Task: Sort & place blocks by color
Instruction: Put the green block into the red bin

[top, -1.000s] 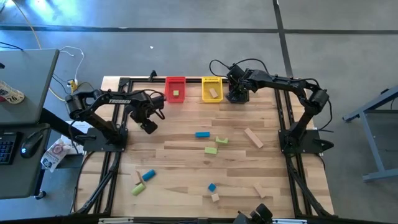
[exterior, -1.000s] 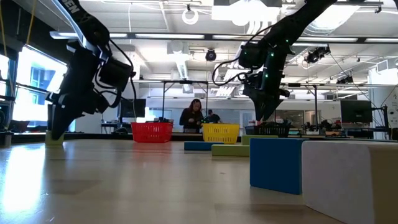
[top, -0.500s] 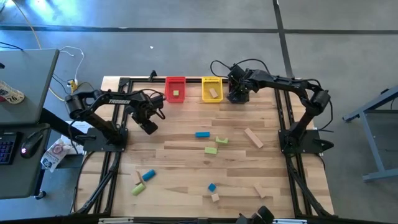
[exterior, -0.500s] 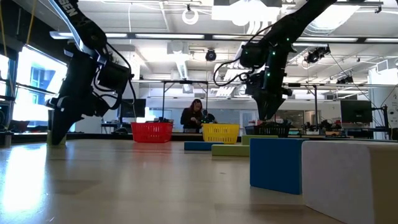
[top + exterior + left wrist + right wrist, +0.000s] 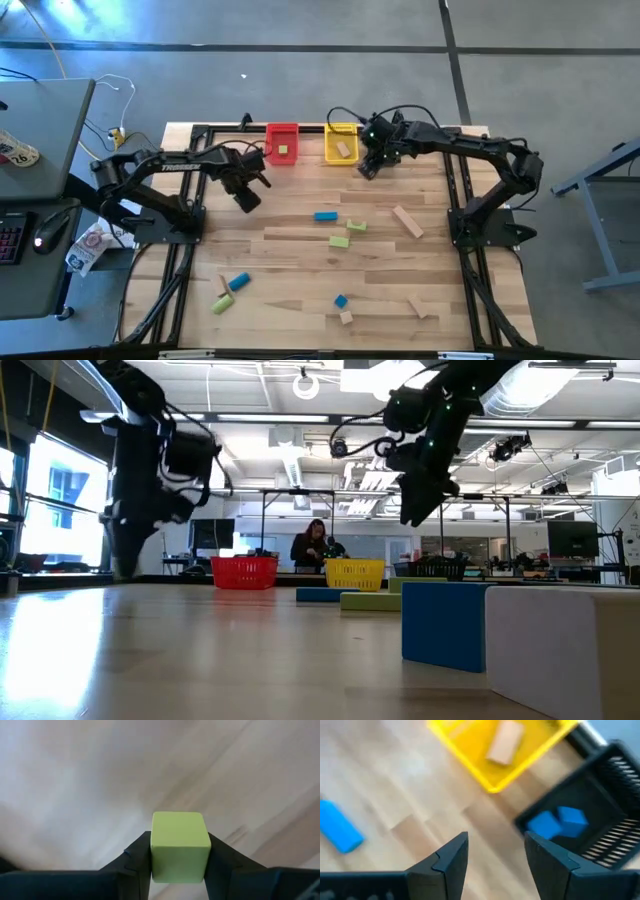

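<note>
Left tool (image 5: 180, 862) pinches a green cube (image 5: 180, 845) squarely; carry it level to the red bin (image 5: 283, 142), upper centre, while right tool (image 5: 495, 855) hangs spread, empty.

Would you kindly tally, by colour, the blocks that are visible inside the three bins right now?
Green block: 1, in the red bin
Tan block: 1, in the yellow bin
Blue blocks: 2, in the black bin
Total: 4
</note>
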Robot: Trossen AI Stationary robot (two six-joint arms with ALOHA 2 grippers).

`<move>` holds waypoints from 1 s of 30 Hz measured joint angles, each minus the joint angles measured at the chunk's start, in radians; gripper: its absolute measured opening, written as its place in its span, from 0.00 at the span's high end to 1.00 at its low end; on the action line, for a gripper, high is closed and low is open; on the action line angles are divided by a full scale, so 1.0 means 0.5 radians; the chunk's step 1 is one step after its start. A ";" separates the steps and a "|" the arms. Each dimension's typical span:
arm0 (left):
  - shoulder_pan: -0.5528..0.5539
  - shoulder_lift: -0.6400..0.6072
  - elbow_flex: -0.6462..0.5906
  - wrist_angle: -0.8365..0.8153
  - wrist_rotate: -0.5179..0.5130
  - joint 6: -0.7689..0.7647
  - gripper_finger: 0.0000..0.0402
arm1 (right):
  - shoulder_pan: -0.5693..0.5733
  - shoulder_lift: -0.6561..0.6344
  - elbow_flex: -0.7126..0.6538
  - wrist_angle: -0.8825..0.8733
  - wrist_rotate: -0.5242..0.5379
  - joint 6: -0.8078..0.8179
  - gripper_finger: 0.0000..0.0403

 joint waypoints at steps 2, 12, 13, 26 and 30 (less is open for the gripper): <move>-0.014 -0.047 0.044 0.073 -0.007 0.047 0.73 | 0.061 0.000 0.000 -0.001 -0.024 0.005 0.55; 0.023 -0.101 0.308 0.553 -0.006 0.201 0.73 | 0.377 0.000 0.000 -0.007 -0.067 0.180 0.55; 0.030 -0.099 0.324 0.604 -0.006 0.209 0.73 | 0.415 0.000 0.000 -0.007 -0.067 0.193 0.55; 0.270 -0.098 0.344 1.121 -0.006 0.290 0.72 | 0.814 0.000 0.000 -0.003 -0.046 0.570 0.55; 0.345 -0.098 0.326 1.200 -0.007 0.289 0.72 | 0.925 0.000 0.000 0.071 -0.022 0.674 0.55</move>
